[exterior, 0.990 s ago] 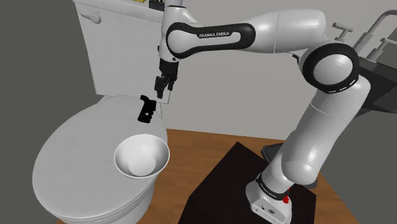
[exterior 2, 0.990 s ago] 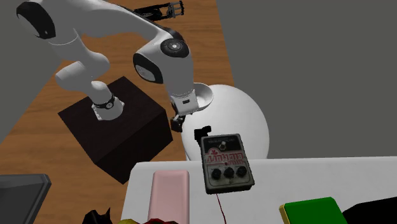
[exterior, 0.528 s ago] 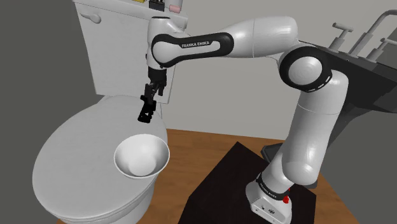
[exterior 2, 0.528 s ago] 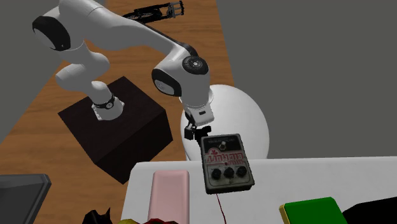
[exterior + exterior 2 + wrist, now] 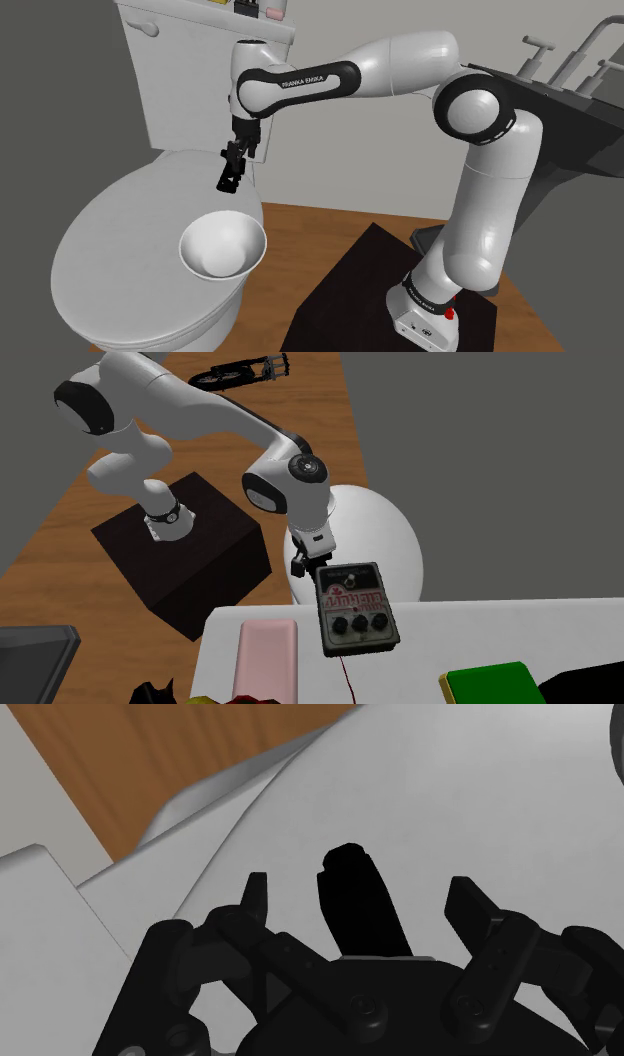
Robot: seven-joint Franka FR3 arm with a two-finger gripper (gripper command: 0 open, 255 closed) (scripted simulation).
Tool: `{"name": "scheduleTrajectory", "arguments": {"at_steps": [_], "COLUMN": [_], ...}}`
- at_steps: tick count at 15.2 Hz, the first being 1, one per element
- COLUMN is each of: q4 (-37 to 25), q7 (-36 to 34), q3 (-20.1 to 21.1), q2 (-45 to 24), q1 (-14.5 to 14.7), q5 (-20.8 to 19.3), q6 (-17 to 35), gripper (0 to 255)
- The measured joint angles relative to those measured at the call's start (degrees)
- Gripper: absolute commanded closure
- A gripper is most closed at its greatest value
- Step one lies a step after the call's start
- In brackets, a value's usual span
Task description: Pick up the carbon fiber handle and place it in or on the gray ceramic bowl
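Black handle (image 5: 231, 183) flat on the white toilet lid (image 5: 110, 230), at 12 o'clock from the pale bowl (image 5: 222, 248) in the shoulder view (apart from its rim). Gripper (image 5: 237, 152) just over it, at its 12 o'clock. Fingers (image 5: 258, 899) spread wide, straddling the handle without touching, long axis roughly square to their closing line.

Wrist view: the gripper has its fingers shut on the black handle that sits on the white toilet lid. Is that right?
Not quite. The wrist view shows the gripper open: its fingers stand apart on either side of the black handle, with white gaps between them and it, so the handle is not held. The handle does sit on the white toilet lid.
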State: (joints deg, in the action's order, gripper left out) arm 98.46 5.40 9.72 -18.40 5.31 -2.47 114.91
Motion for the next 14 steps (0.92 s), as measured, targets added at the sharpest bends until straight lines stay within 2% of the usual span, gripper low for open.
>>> {"name": "scheduleTrajectory", "arguments": {"at_steps": [3, 4, 14], "q4": [0.05, 0.05, -0.02], "q7": [0.0, 0.0, 0.01], "q3": [0.0, 0.0, 0.09], "q2": [-0.01, -0.01, 0.05], "q1": [0.0, 0.0, 0.06], "q5": [0.0, 0.0, 0.05], "q6": [0.07, 0.07, 0.08], "gripper": [0, 255, 255]}}
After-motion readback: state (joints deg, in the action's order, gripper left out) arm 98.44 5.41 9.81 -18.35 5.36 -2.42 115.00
